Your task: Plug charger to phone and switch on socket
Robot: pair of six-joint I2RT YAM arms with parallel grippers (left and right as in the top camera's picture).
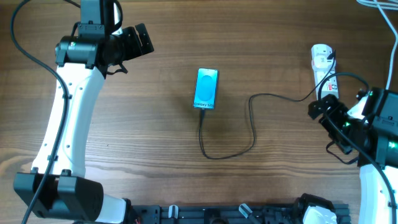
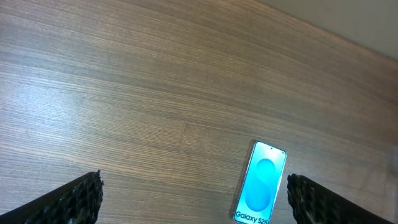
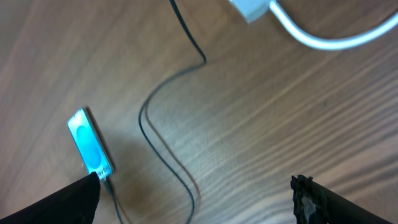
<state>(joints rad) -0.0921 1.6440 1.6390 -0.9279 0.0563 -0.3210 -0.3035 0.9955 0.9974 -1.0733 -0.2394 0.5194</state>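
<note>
Overhead view: phone lies mid-table, long axis running near-to-far, text strip at the near end. Charger meets that near end with its tip, loops toward the robot, then runs right to the socket, where its plug sits. Whether the tip is fully seated is too small to tell. Socket lies at the right side, long axis also near-to-far. Right gripper is just beside the socket's near end. Left gripper is well apart from it, on the far side of the phone. Judgement: the switch falls to the right arm, a short reach forward.

Left wrist view: fingers at both lower corners, jaws spread wide, nothing between them. Phone ahead and right of centre, clear of both fingers.

Right wrist view: jaws likewise wide and empty. Phone at lower left, charger snaking across the wood. White block with thick white cord at the top edge, probably the socket's end. Switch not visible.
</note>
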